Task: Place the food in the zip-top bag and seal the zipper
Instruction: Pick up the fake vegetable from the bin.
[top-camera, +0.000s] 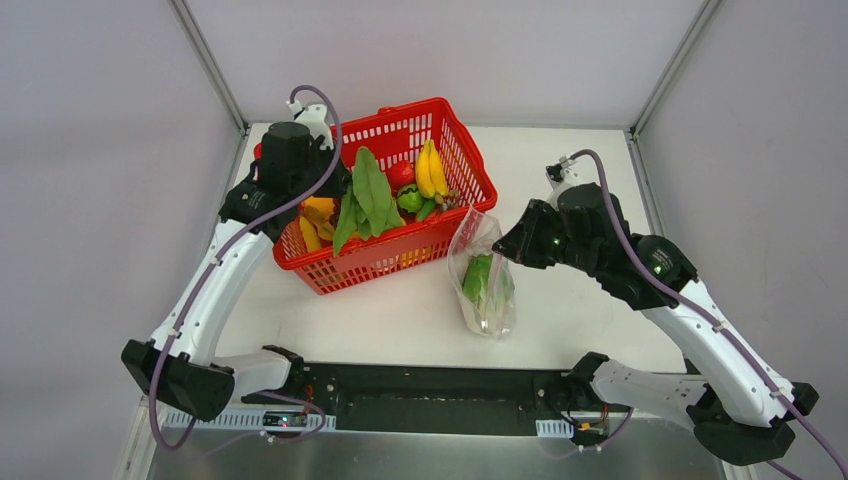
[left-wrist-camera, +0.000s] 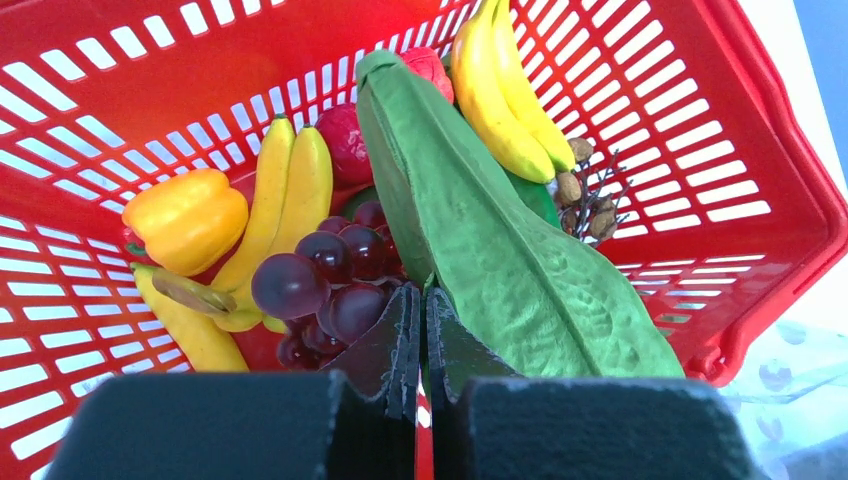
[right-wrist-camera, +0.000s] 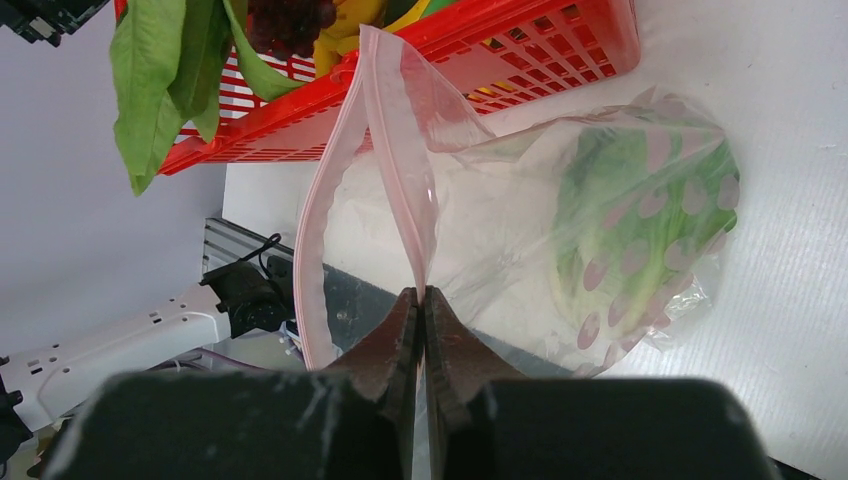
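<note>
One red basket (top-camera: 380, 257) held two banana bunches (left-wrist-camera: 505, 90) (left-wrist-camera: 285, 195), one grape cluster (left-wrist-camera: 335, 285), one yellow pepper (left-wrist-camera: 185, 215) and one bunch of long green leaves (left-wrist-camera: 500, 230); beside the basket, one zip-top bag (right-wrist-camera: 470, 200) carried one lettuce (right-wrist-camera: 640, 210).

Top external view: above and behind the arm bases (top-camera: 270, 368), facing down over the whole desk (top-camera: 400, 310). Left wrist view: close range, looking along the left pincer (left-wrist-camera: 421, 295) into the red basket (left-wrist-camera: 700, 150). Right wrist view: close range, along the right pincer (right-wrist-camera: 420, 295) onto the zip-top bag (right-wrist-camera: 480, 210). All three share the basket.
</note>
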